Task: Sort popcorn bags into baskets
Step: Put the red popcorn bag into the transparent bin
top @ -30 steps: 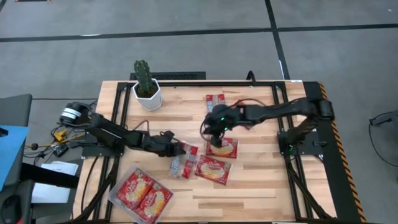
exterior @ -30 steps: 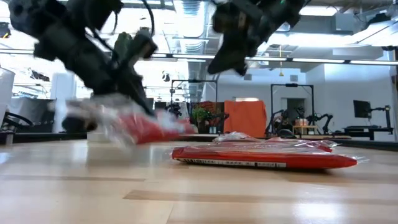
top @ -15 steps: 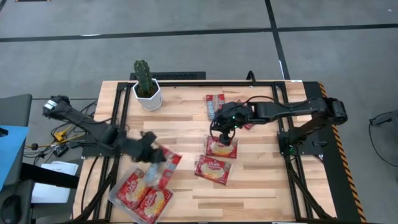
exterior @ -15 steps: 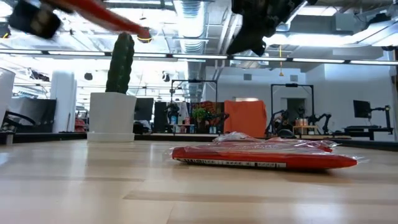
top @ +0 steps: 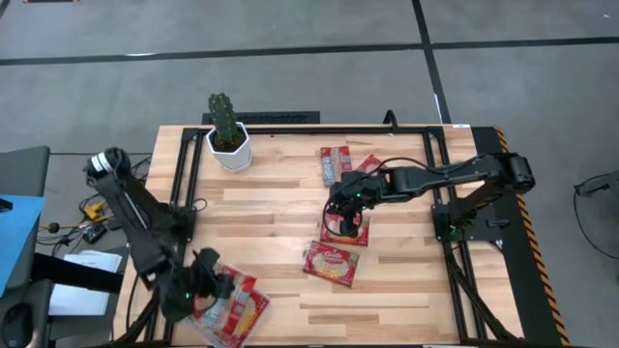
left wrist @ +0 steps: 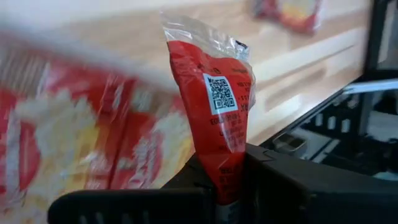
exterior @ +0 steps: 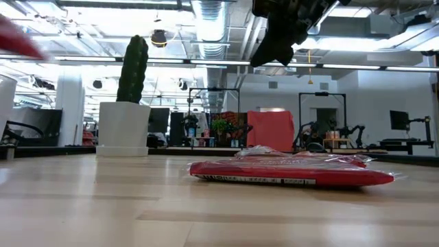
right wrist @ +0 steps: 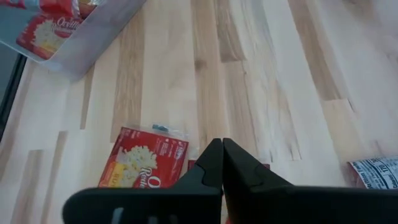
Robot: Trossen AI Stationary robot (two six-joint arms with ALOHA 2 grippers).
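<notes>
We see the left gripper (top: 208,290) down at the near-left corner of the desk (top: 280,208), over the clear tray (top: 190,316). Its fingers are clamped on a red popcorn bag (left wrist: 214,109); the left wrist view shows the bag pinched at one end and standing up between them, QR code facing the camera. Blurred red-and-yellow packets (left wrist: 74,143) fill the space beside it in that view. From above, the tray holds red packets (top: 237,307) side by side, partly covered by the gripper.

The right gripper (top: 345,215) sits near the middle of the desk, directly above one popcorn bag (top: 346,230). In the right wrist view its fingers (right wrist: 214,163) are pressed together with nothing between them, and they cover part of the bag below. Whether they touch that bag we cannot tell.

Another bag (top: 331,263) lies flat just in front of that one, on the near side. Two more packets (top: 336,162) rest towards the far edge, one showing a grey-blue back; the right arm partly hides them.

Low view: a flat red bag (exterior: 288,175) on the wood, the right gripper (exterior: 273,38) well above it.

A white pot with a cactus (top: 226,135) stands at the far-left corner, well apart from the bags.
</notes>
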